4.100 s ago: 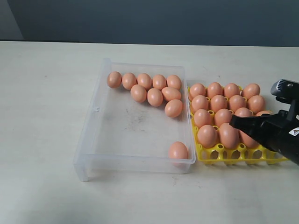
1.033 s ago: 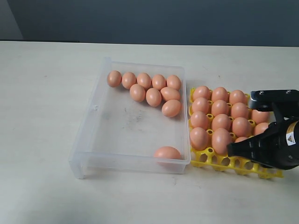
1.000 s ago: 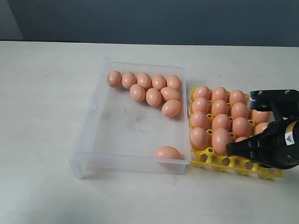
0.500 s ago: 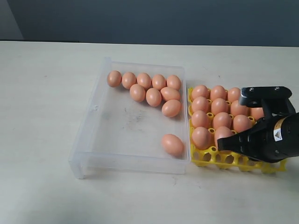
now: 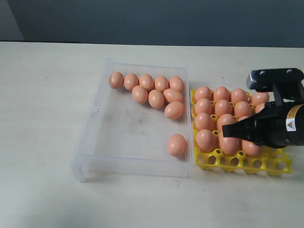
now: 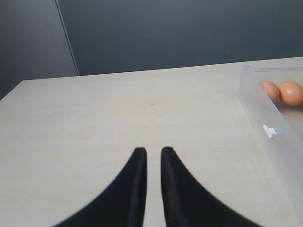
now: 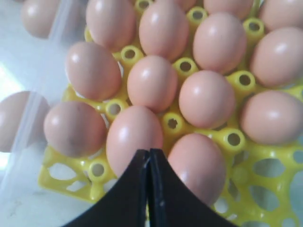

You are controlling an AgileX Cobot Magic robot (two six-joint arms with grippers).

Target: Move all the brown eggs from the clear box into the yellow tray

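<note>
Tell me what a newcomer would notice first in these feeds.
The bright yellow tray on the right grabs the eye, packed with brown eggs apart from empty cups along its near edge, with the black right arm hanging over it, jaws shut on nothing. Next comes the clear box beside it, holding nine eggs spread along its far side and one lone egg near its front right.
</note>
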